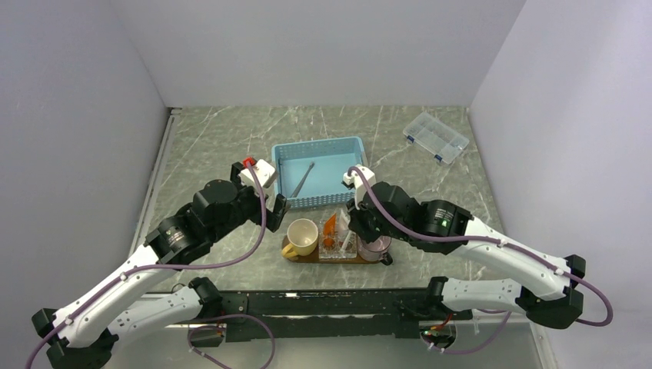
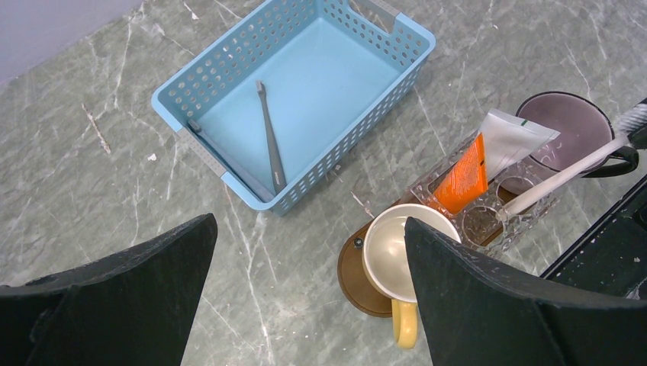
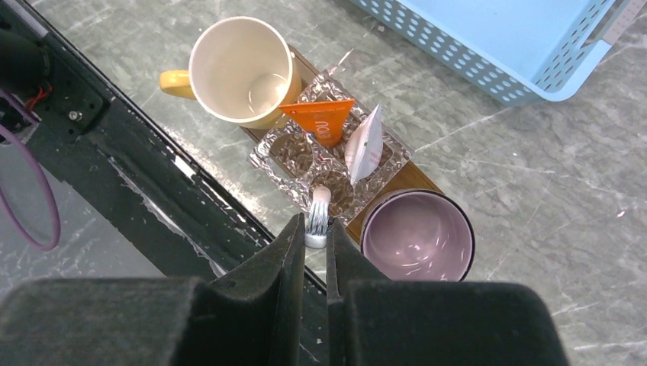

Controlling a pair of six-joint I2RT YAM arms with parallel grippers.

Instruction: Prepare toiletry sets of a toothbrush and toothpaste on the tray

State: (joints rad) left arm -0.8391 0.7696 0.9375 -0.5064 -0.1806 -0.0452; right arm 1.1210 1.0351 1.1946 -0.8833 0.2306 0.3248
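Right hand is over the tray, its fingers pressed together on the white toothbrush. The brush slants down from that grip, and its lower end sits at a round slot of the clear holder. Whether it touches the bottom of the slot is hard to say from here.

The tray lies on the bench just in front of the blue basket. Three things stand on it in a row: a cream mug with a yellow handle at the left end, the clear holder in the middle, and a purple cup at the right end.

Two tubes stand in the holder with their flat ends up. The orange toothpaste is on the mug side, and the white toothpaste is right beside it, leaning toward the purple cup.

Over on the other side, the left hand hangs above the bench near the basket's corner, fingers spread wide apart with nothing between them.

Inside the basket, the grey toothbrush lies flat on the floor, slanting across it, with a second toothbrush beside it along the basket's left side.

Far back on the right, a clear compartment box sits well apart from everything else.
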